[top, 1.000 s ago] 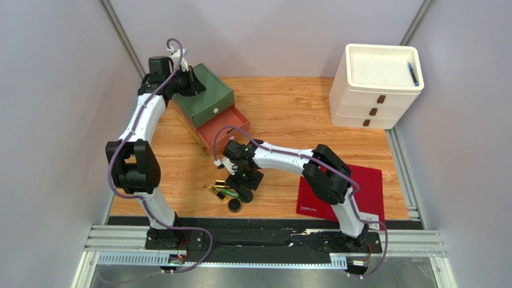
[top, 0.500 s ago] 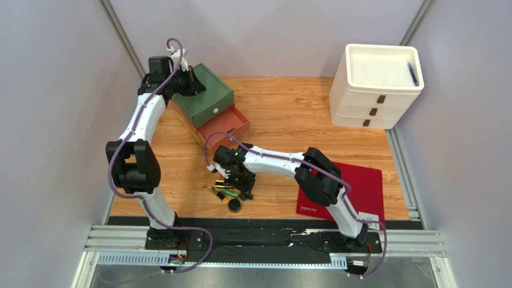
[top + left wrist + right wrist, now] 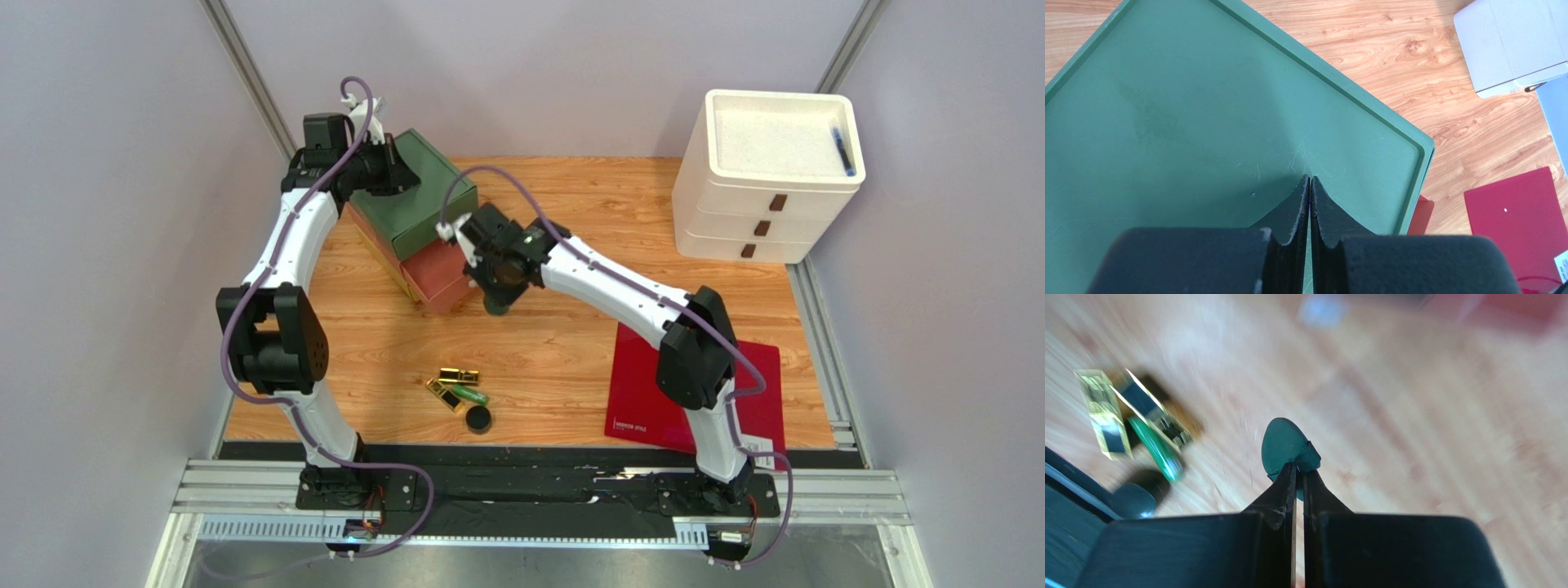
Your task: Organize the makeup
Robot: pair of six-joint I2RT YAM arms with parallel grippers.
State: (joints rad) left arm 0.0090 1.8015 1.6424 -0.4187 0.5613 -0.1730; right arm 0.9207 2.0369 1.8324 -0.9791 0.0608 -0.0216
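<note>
My right gripper [image 3: 1300, 468] is shut on the edge of a dark green round compact [image 3: 1283, 444], held in the air above the wood. In the top view the right gripper [image 3: 497, 292] hangs by the red drawer [image 3: 436, 279] of the green organizer [image 3: 417, 196]. More of the makeup lies near the front: two gold lipstick tubes [image 3: 460, 375] [image 3: 1103, 413], a green tube [image 3: 470, 396] [image 3: 1158, 451] and a dark round compact [image 3: 478, 420] [image 3: 1137, 499]. My left gripper [image 3: 1309, 179] is shut and empty, resting on the organizer's green top [image 3: 1198, 122].
A white drawer unit [image 3: 767, 172] with a blue pen [image 3: 842, 150] on top stands at the back right. A flat red sheet [image 3: 748, 374] lies at the front right, partly under the right arm. Grey walls close in both sides.
The right gripper shut on a green compact at the pile near the front, lifted it and swung it back toward the red drawer. The left arm has not moved.
</note>
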